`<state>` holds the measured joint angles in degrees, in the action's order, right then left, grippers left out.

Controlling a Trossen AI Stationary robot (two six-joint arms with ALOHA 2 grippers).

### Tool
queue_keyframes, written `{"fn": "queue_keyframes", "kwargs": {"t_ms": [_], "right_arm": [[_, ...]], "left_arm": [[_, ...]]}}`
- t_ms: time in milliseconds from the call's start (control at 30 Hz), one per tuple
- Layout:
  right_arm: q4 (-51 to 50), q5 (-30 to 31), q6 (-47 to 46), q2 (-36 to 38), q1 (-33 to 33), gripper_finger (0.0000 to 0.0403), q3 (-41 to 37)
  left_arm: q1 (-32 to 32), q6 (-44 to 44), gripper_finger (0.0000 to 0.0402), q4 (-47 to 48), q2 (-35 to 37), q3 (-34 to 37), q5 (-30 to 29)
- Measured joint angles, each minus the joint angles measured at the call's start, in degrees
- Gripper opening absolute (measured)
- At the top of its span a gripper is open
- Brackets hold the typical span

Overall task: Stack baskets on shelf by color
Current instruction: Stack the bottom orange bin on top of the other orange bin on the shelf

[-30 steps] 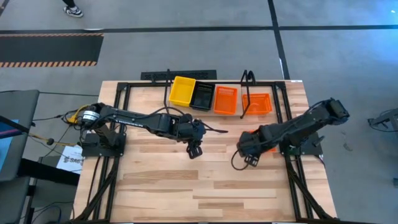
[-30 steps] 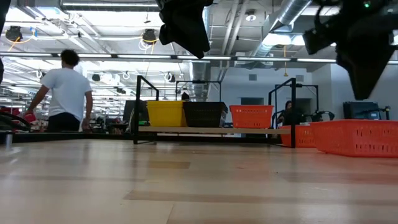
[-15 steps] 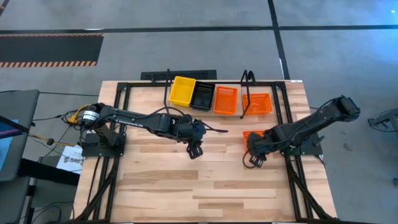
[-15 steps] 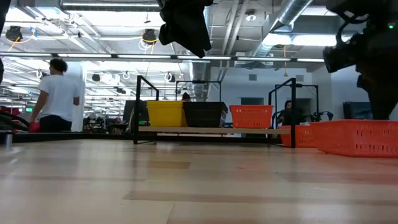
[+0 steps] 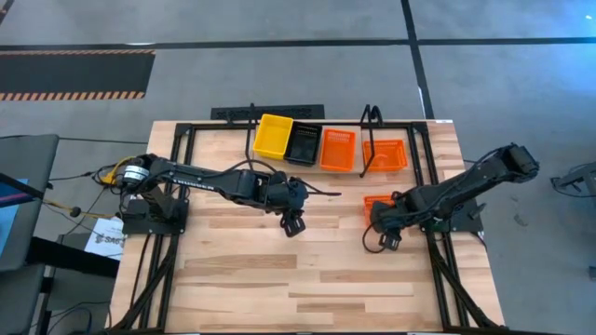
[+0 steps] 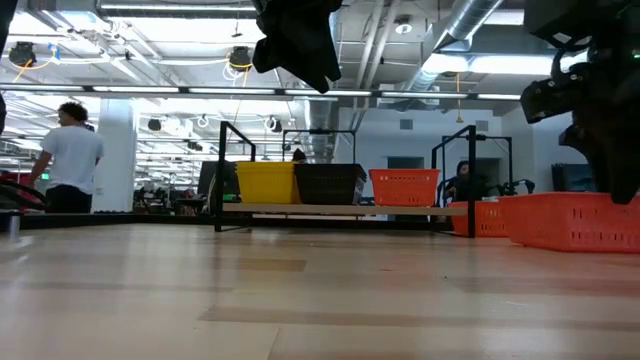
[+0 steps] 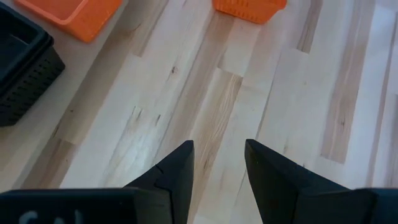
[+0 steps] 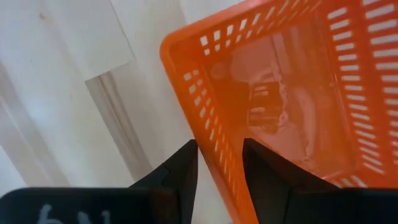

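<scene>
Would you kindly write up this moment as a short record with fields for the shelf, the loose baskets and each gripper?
shelf: holds a yellow basket, a black basket and an orange basket side by side
loose baskets: one orange basket beside the shelf; another nearer the right arm
right gripper: fingers straddle the wall of the nearer orange basket
left gripper: open, empty, above bare tabletop

Even, bright overhead light fills the scene; ceiling lamps [image 6: 240, 58] glare in the low view. The tabletop [image 5: 307, 270] shows only soft shadows under the arms. Both wrist views blur close up, near each pincer's fingers.
</scene>
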<state>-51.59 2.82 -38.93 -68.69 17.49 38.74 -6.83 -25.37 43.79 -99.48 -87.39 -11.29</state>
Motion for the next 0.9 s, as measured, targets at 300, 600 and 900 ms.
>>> {"fn": "queue_keyframes", "kwargs": {"t_ms": [300,600,900], "right_arm": [[1.3,0.1,6.3,0.0,-2.1,0.0144,0.0],[1.6,0.2,8.1,0.0,-4.3,0.0144,0.0],[6.7,0.3,7.9,0.0,-6.0,0.0144,0.0]], "left_arm": [[0.0,-0.8,0.013,0.0,0.0,0.0,0.0],[0.0,-0.7,0.013,0.0,0.0,0.0,0.0],[0.0,0.1,0.013,0.0,0.0,0.0,0.0]]}}
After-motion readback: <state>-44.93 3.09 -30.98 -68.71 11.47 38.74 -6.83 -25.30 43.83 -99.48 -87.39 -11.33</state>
